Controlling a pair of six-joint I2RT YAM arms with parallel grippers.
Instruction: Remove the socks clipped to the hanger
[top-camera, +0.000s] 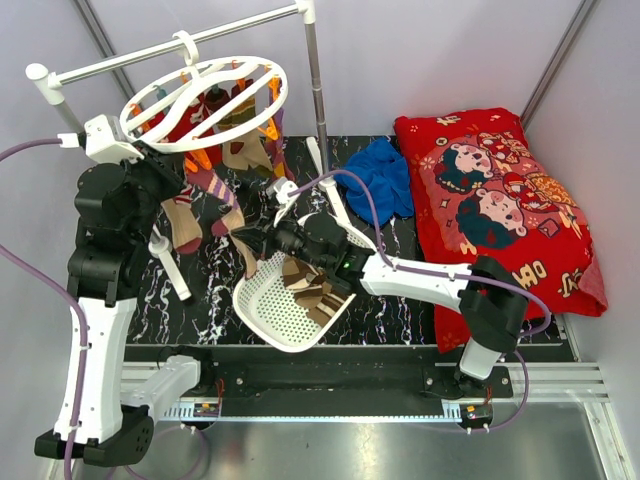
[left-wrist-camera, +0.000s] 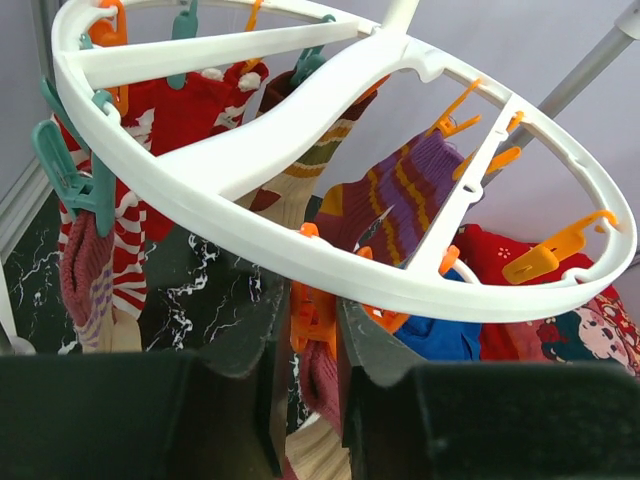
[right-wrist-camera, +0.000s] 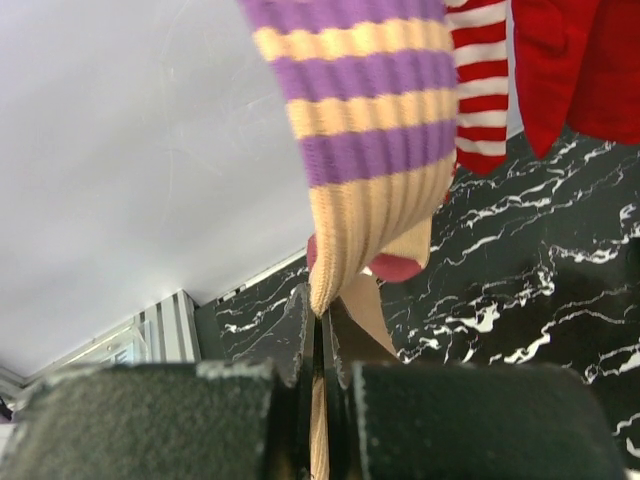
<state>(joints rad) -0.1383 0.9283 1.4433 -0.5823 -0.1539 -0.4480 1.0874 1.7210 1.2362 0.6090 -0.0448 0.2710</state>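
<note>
White plastic hanger (top-camera: 205, 100) hangs from the rail (top-camera: 150, 57), with the socks (left-wrist-camera: 190, 110) clipped round its rim. Our left gripper (left-wrist-camera: 313, 312) is pinched on an orange clip (left-wrist-camera: 306, 328) at the near rim. Our right gripper (right-wrist-camera: 320, 322) is clamped on the purple-and-tan sock (right-wrist-camera: 360, 110) below.

Risk: if we tug before the clip opens, the ring could swing or lift off the rail.

Free room lies downward toward the basket (top-camera: 270, 305). The upright pole (top-camera: 318, 110) crowds the right.

My hand (left-wrist-camera: 312, 345) sits under the near rim of the hanger (left-wrist-camera: 250, 150), its fingers pressed against either side of an orange clip (left-wrist-camera: 312, 305) that holds a maroon sock (left-wrist-camera: 320, 385). Farther back hang a red-and-white striped sock (left-wrist-camera: 125, 235) on the left and a purple-striped sock (left-wrist-camera: 410, 190) on the right, above the black marbled surface (left-wrist-camera: 215, 290).
</note>
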